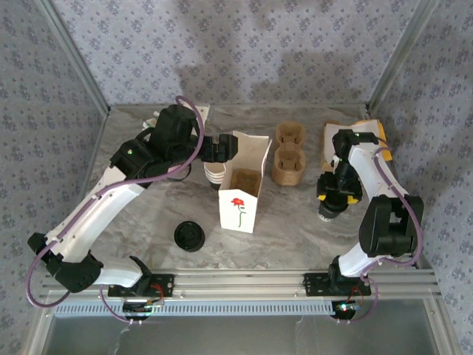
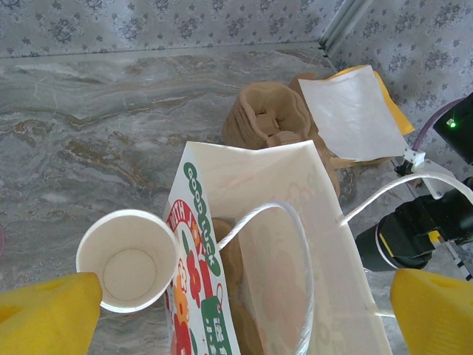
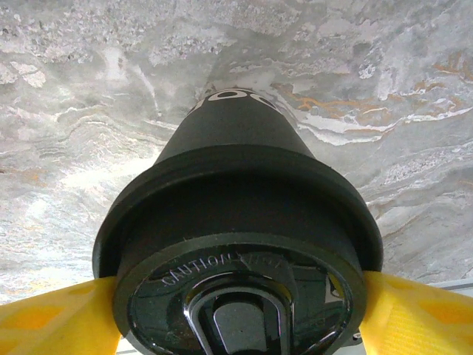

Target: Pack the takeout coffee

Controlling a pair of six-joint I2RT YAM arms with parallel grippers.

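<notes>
Marble tabletop (image 3: 66, 89), takeout coffee (image 3: 236, 214) partly cropped

The left arm (image 1: 103, 203) and right arm (image 1: 372, 159) have white shells between black joints, a purple cable (image 1: 198, 126) looping along each and black bases on a ribbed metal rail (image 1: 244, 282), while the left gripper (image 2: 240, 314) and right gripper (image 3: 236, 314) end in yellow pads (image 2: 48, 314).
</notes>
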